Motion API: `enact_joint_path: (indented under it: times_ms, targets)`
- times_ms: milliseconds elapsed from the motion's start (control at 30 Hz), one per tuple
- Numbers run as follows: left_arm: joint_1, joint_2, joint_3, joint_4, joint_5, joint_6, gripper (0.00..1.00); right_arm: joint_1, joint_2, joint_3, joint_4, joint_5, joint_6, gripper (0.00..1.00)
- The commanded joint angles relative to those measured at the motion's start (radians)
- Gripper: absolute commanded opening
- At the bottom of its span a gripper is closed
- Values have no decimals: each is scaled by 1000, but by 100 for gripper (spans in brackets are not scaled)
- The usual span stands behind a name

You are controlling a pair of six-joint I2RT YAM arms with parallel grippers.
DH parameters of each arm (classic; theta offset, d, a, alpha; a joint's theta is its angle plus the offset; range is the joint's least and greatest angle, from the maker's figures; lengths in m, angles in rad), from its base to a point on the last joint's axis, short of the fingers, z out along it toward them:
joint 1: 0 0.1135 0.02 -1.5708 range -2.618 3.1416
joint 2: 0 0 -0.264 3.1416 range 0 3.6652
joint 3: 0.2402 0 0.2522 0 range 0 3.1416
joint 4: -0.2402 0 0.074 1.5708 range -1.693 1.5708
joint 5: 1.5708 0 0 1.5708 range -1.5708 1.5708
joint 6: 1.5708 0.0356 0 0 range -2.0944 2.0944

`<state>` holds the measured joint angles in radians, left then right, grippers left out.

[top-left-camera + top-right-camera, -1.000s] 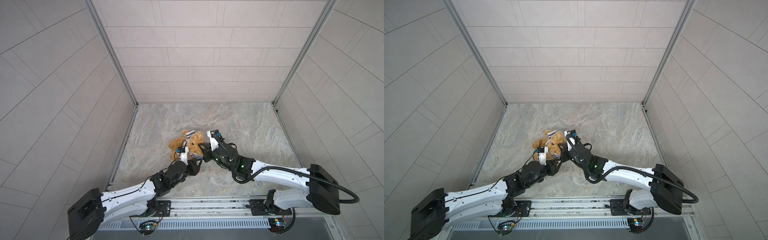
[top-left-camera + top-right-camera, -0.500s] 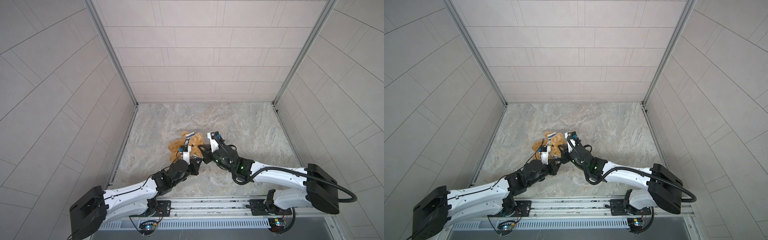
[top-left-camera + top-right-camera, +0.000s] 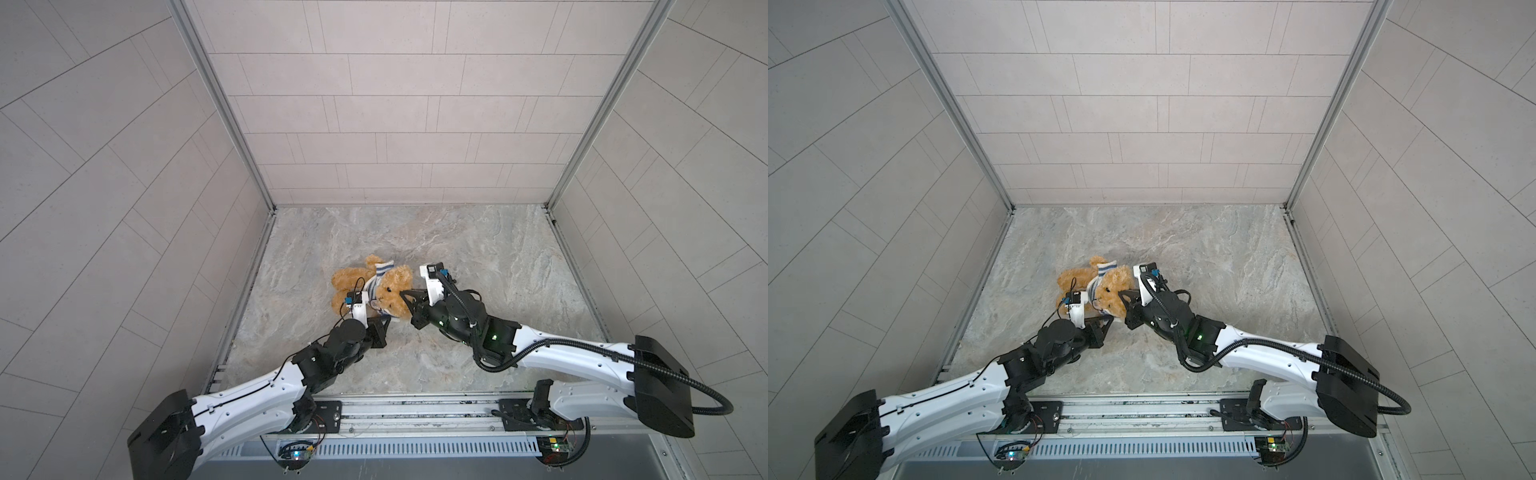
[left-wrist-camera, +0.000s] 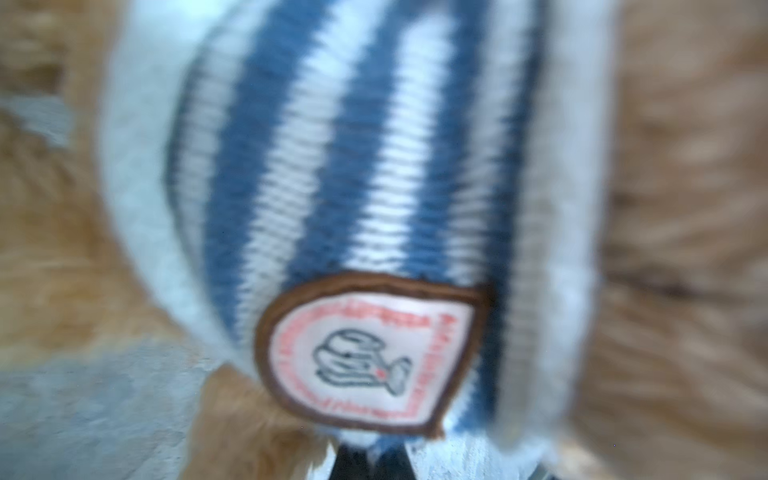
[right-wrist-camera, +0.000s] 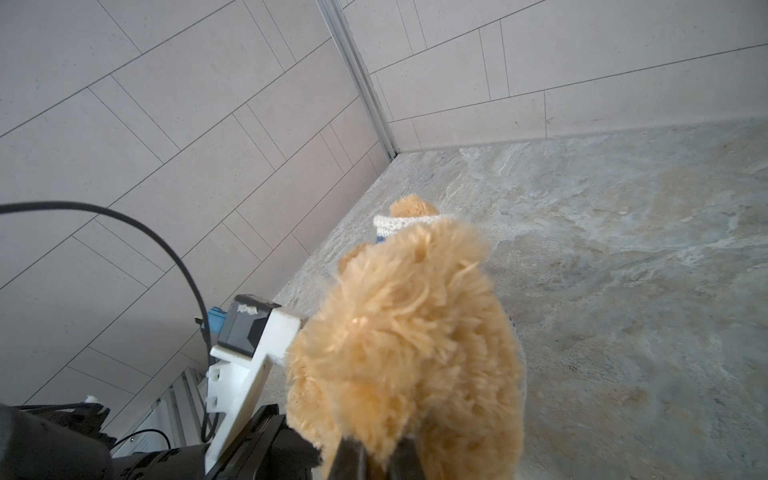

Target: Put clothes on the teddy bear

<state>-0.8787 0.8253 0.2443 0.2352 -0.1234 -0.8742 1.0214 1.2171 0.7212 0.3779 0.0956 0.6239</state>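
"Left wrist view, where's the teddy bear (image 4: 685, 166)?"

"Filling the frame, blurred: golden fur either side of the striped shirt (image 4: 353, 145), whose brown-rimmed badge (image 4: 365, 357) no other view resolves. The left gripper (image 4: 372, 459) is clenched on the shirt's edge."

"And from above?"

"In both top views the bear (image 3: 392, 289) (image 3: 1113, 286) is on the marbled table (image 3: 478, 257), left of middle, between the grippers. The right wrist view alone shows its head (image 5: 407, 353) close up, the right gripper (image 5: 372, 459) pinched shut on that fur, and a paw (image 5: 413, 205) poking from a white cuff (image 5: 397, 223)."

"Arms?"

"Both stretch low from the front rail (image 3: 415, 411) and converge on the bear, the left arm (image 3: 249, 386) from the left, the right arm (image 3: 573, 353) angled across toward the middle."
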Motion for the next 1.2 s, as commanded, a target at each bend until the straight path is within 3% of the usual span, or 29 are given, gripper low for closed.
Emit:
enact_joint_path:
  times_ms: [0, 333, 433, 533, 633, 800, 900, 1033, 1167]
  targets:
    - [32, -38, -16, -110, 1, 27, 0, -6, -62, 36, 22, 12, -10, 0]
    - [53, -75, -9, -151, 1, 68, 1, -13, -71, 21, 23, -20, -41, 0]
    - [53, -87, 3, -164, 2, 109, 14, -40, -52, 7, 66, -74, -21, 0]
    - [52, -111, 20, -169, 42, 125, 28, -89, -13, 18, 73, -202, -41, 0]
    - [51, -145, 12, -161, 77, 137, 36, -110, -5, 23, 62, -319, -159, 0]
    - [53, -232, 41, -257, 108, 178, 42, -118, -84, 13, -81, -354, -436, 0]
    - [57, -305, 124, -385, 95, 229, 49, -119, -150, -4, -149, -397, -575, 0]
    - [83, -318, 290, -548, 93, 296, 49, -119, -210, -31, -201, -465, -705, 0]
    - [141, -330, 377, -604, 145, 291, 54, -116, -233, -51, -241, -487, -802, 0]
